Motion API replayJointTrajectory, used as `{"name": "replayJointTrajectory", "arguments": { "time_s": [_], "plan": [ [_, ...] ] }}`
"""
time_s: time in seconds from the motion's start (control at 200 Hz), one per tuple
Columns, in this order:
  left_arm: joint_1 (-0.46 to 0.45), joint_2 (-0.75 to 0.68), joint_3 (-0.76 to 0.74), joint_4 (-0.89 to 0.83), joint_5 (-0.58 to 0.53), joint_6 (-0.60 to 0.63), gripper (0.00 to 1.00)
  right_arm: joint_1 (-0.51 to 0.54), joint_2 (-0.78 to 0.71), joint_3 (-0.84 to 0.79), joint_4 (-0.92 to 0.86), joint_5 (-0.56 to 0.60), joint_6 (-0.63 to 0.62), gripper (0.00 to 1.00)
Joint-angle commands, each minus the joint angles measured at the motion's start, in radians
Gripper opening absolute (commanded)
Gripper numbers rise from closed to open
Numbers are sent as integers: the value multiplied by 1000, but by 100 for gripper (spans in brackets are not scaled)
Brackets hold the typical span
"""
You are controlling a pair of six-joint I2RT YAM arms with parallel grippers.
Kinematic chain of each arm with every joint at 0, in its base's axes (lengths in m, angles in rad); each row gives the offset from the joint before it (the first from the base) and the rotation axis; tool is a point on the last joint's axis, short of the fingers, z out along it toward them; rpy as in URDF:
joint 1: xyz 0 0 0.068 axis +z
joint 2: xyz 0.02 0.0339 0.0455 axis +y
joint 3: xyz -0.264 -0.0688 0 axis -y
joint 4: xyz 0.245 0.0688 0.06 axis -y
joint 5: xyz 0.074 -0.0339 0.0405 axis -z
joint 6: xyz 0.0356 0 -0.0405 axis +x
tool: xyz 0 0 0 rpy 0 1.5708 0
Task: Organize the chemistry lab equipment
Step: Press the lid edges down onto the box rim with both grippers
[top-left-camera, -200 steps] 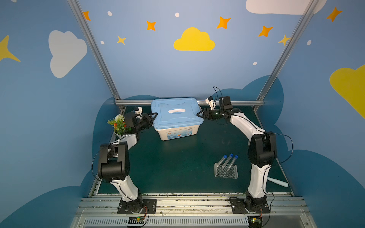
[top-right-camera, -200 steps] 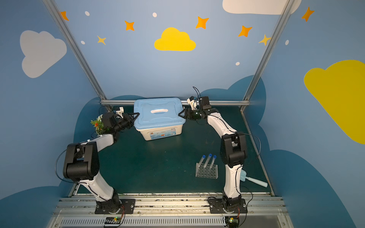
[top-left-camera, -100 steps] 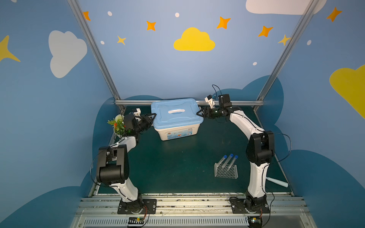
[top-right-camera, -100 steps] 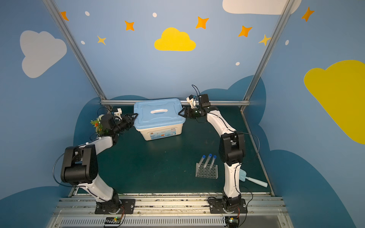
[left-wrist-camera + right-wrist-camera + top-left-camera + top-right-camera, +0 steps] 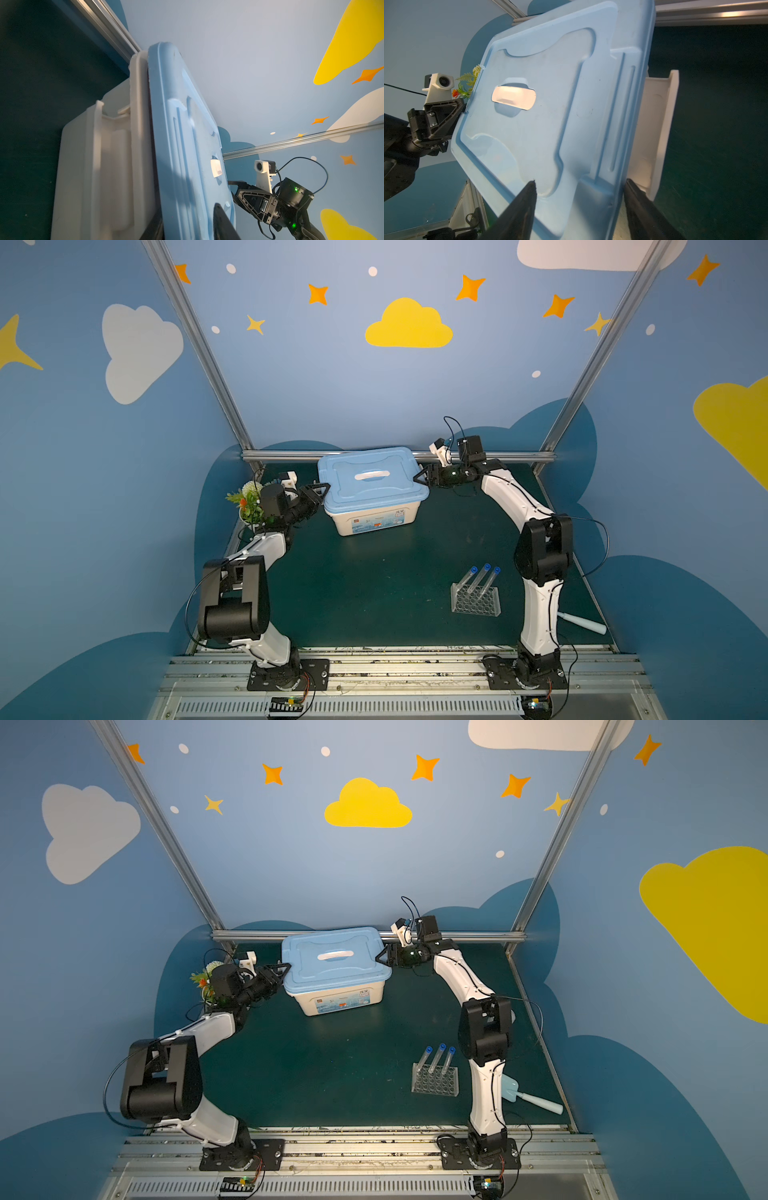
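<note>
Enclosure: matte blue walls on three sides, painted with a yellow cloud, white clouds, orange stars and pale dots. Darker blue cloud shapes run along the wall bases. Silver aluminium posts stand at the rear corners, joined low by a horizontal bar. Floor: dark green mat. Slotted metal rails cross the front edge. Lighting even; shadows on the mat soft.

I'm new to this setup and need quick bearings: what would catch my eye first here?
The blue-lidded storage box at the back middle, with the left gripper and right gripper straddling opposite ends of its lid. Next, three blue-capped test tubes leaning in a clear rack at the front right.
</note>
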Motion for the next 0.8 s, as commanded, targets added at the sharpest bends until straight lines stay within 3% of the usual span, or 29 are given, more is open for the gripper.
{"name": "replayJointTrajectory", "arguments": {
  "time_s": [0.0, 0.38, 0.546, 0.616, 0.796],
  "plan": [
    [-13, -9, -47, -162, -7, 46, 38, 7, 20, 30, -25, -5, -19, 66],
    [-12, -80, -82, -251, -51, 92, 40, 10, 24, 43, -43, -2, -38, 66],
    [-5, -113, -92, -317, -88, 126, 49, 13, 33, 60, -62, 1, -48, 66],
    [0, -126, -76, -371, -107, 144, 62, 13, 34, 61, -60, 2, -50, 66],
    [5, -162, -26, -503, -156, 219, 74, 16, 39, 68, -63, 2, -47, 66]
  ]
}}
